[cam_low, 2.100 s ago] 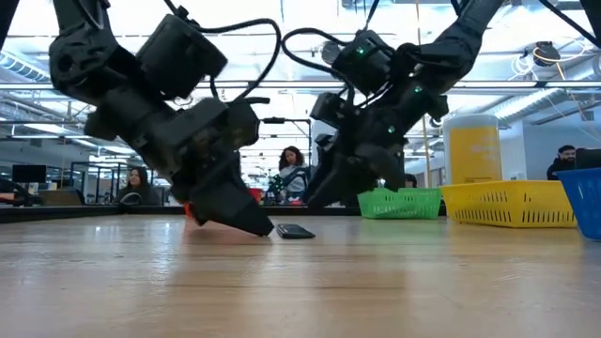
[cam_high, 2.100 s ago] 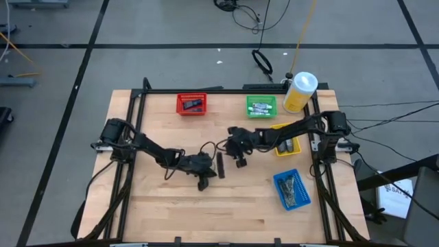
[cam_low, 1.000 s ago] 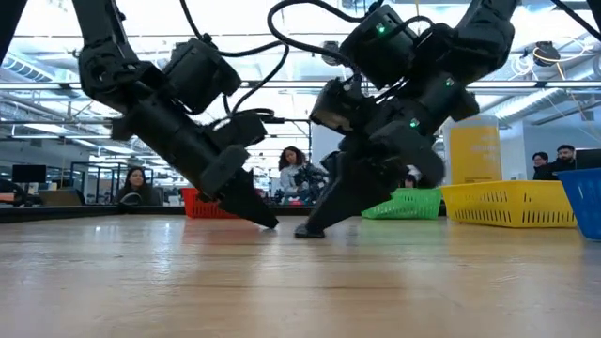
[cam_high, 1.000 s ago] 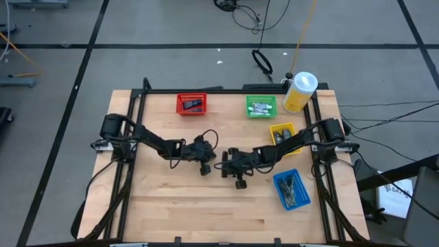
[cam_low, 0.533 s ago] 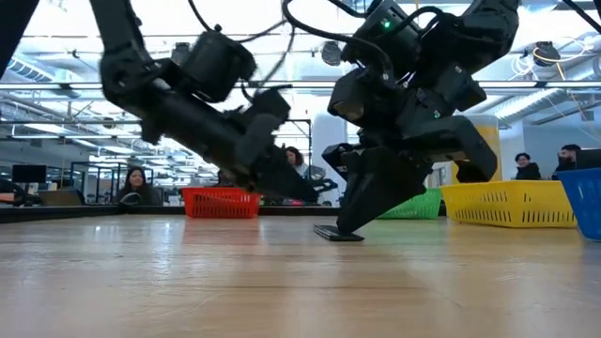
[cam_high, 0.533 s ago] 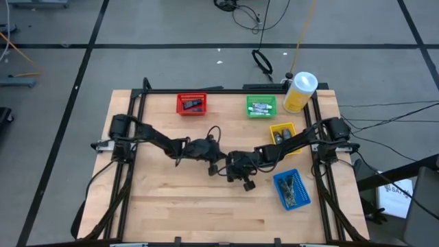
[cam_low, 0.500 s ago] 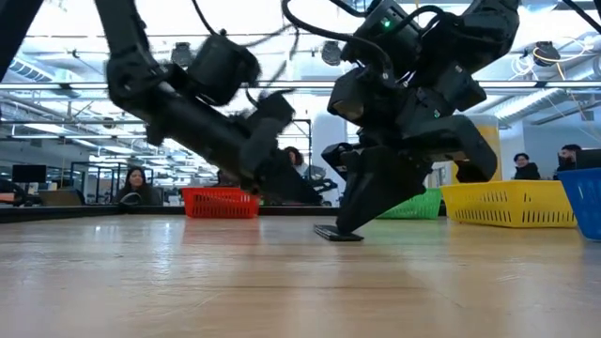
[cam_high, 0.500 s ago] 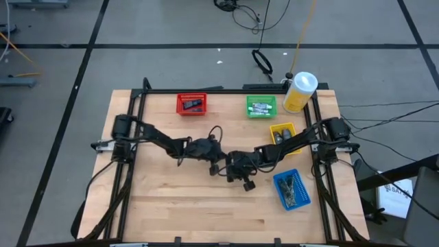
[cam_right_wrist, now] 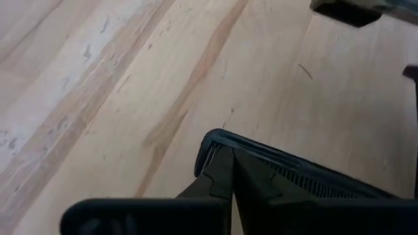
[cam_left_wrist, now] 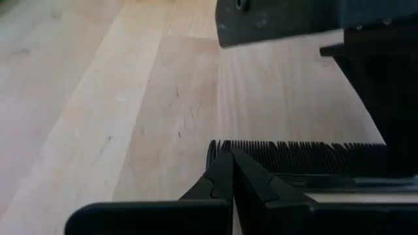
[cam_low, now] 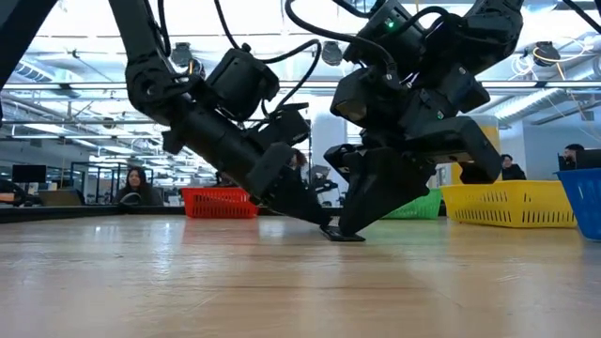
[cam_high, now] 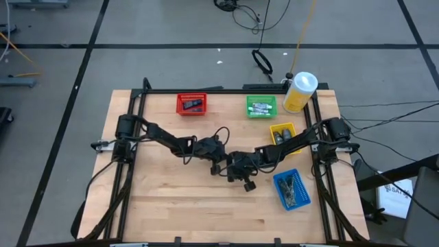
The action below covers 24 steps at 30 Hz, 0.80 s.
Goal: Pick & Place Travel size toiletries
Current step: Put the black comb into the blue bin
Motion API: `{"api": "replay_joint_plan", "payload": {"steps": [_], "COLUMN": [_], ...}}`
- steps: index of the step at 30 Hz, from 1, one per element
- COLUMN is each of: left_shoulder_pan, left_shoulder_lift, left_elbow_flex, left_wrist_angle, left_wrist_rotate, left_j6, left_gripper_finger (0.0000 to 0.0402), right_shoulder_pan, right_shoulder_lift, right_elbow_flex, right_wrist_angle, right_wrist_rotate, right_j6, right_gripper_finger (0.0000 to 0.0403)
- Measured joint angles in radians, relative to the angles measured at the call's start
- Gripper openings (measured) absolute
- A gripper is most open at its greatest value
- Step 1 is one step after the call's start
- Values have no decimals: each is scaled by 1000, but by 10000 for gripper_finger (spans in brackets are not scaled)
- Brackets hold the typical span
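While both pinch one flat dark comb (cam_low: 340, 235) at centre frame on the table (cam_high: 178, 206), you've got left gripper (cam_low: 319, 223) and right gripper (cam_low: 347, 228) clenched on opposite ends, probably to lift it.

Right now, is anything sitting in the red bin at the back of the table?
Yes, in the high view the red bin at the table's far edge holds a small dark item.

table (cam_high: 171, 206): wood | bins: red (cam_high: 191, 103), green (cam_high: 261, 106), yellow (cam_high: 282, 130), blue (cam_high: 291, 189) | yellow bottle (cam_high: 300, 92), probably upright
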Motion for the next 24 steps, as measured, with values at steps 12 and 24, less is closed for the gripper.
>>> {"api": "replay_joint_plan", "payload": {"steps": [12, 24], "left_shoulder_pan": [-145, -274], "left_shoulder_lift": [-129, -220], "left_elbow_flex": [-2, -8], "left_wrist_angle": [-346, -469], "left_wrist_rotate": [-98, -174], "left_j6": [-171, -380], "left_gripper_finger": [0, 0], "right_shoulder_pan": [-25, -69], "right_shoulder_lift": [-3, -76], "right_elbow_flex": [0, -3], "right_wrist_angle": [-105, -157], "right_wrist_rotate": [-17, 90], "right_j6": [-31, -116], "right_gripper_finger": [0, 0]}}
